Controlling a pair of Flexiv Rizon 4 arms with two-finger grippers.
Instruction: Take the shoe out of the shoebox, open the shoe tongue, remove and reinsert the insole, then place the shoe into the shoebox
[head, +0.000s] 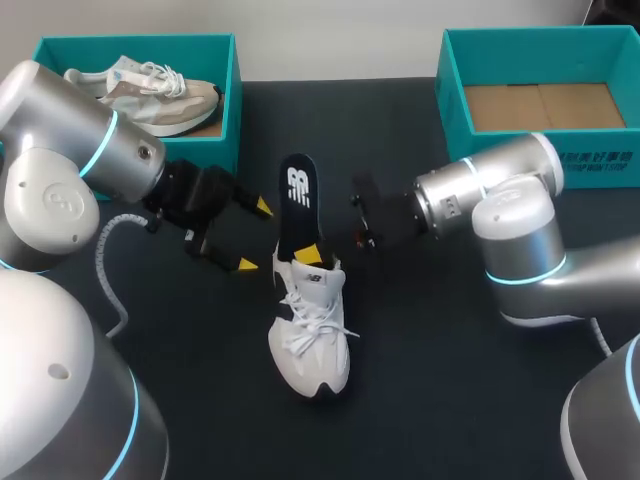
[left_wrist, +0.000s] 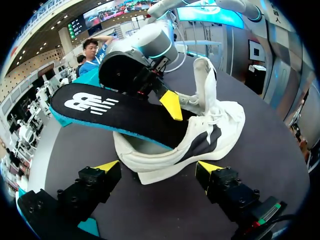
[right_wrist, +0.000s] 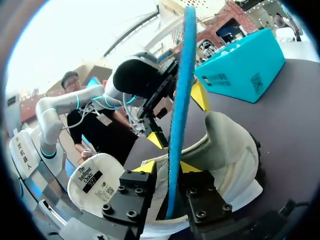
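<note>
The right gripper (right_wrist: 169, 169) is loose around the insole (right_wrist: 182, 75), which stands edge-on between its fingers. Just under them the insole's lower end sits in the collar of the white sneaker (right_wrist: 230, 145). Its long axis runs in line with the shoe's and rises out past the heel, so I judge the next slide must follow that line. Beyond the shoe the left gripper (head: 252, 236) waits with its fingers spread, holding nothing.

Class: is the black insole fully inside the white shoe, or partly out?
Partly out: the flat black insole juts from the heel opening of the white lace-up shoe, between the right hand's loosened fingers.
</note>
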